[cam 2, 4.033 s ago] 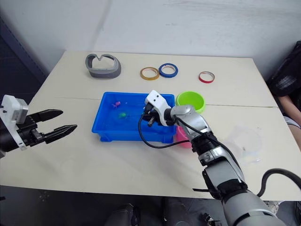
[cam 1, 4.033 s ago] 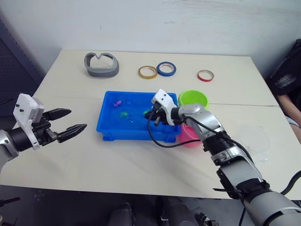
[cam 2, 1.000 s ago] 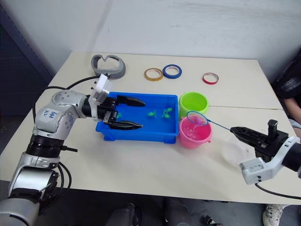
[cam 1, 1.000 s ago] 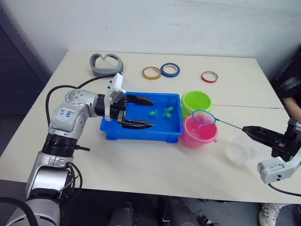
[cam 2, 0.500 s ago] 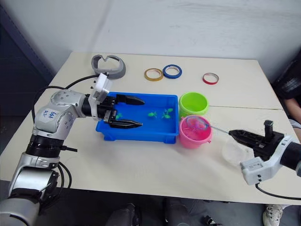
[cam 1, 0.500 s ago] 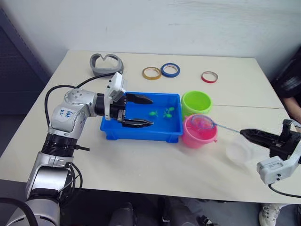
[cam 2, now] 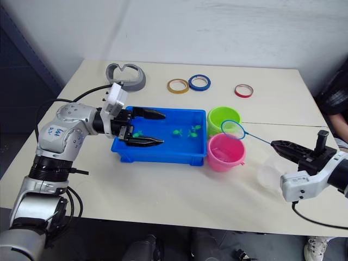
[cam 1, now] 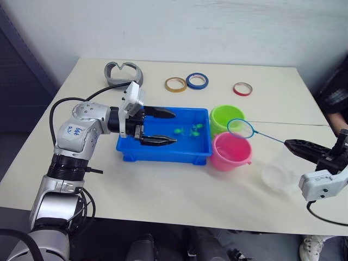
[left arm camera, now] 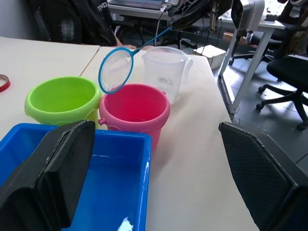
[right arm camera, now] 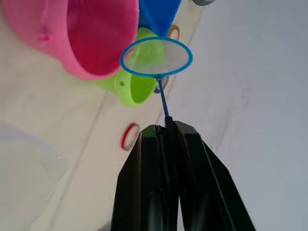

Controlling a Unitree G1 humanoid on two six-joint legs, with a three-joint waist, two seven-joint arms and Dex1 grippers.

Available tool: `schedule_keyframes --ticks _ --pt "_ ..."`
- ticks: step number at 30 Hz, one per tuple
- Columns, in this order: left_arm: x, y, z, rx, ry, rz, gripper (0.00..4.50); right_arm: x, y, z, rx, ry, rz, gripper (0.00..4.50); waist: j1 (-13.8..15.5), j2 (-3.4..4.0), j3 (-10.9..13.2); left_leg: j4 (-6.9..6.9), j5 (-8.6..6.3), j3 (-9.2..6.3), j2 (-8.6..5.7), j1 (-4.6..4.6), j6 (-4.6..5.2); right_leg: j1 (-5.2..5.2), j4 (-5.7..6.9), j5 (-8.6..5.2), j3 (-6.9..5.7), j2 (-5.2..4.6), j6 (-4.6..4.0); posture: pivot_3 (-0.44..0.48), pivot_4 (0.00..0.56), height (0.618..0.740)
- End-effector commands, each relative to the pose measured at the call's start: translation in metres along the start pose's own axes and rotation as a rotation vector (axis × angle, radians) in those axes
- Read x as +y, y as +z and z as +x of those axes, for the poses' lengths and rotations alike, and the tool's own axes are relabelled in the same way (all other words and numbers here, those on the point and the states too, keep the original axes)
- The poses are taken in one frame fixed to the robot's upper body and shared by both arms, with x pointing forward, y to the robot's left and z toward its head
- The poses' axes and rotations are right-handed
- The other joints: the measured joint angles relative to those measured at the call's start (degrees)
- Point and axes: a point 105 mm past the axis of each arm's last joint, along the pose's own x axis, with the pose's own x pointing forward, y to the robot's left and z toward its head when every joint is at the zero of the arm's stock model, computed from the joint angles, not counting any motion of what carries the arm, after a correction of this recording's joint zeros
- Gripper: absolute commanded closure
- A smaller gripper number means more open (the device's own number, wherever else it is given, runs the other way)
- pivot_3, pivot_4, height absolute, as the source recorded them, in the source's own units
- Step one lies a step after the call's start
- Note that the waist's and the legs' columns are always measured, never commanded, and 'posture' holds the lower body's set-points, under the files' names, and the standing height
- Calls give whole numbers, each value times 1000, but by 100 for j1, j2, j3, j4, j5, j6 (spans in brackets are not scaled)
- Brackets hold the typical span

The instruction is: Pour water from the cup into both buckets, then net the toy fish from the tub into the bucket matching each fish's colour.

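Net, pinched in the right claw, has lifted above the pink bucket; left claw gapes empty.

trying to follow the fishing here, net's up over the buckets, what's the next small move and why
Probably swing the net left and down into the tub. Its mesh looks empty as it hangs above the pink bucket and green bucket, shut in the right claw, and green fish are in the tub.
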Motion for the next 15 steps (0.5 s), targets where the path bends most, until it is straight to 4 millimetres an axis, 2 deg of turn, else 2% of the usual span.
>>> schedule_keyframes --ticks 1,4,9,15 --pt "9 -6 -16 25 73 9 12 -24 9 4 -42 -98 440 4500 -27 1 0 3 0 0 0 0 0 0 3 0 0 -1 0 0 150 740" --pt "12 -5 -26 22 118 -6 12 -32 32 19 -148 -25 914 4500 -61 2 0 7 1 2 4 7 -1 0 18 0 1 -2 0 0 150 740" --pt "10 -10 -35 44 155 -21 12 -32 54 44 -211 111 1420 4500 -21 1 0 7 5 -18 9 4 -9 0 19 0 -17 -4 0 0 150 740" --pt "2 -13 -42 68 184 -33 12 -19 75 79 -186 329 1744 4500 -9 -1 -1 7 2 -35 7 -21 1 -6 -9 0 -35 -15 0 0 150 740"
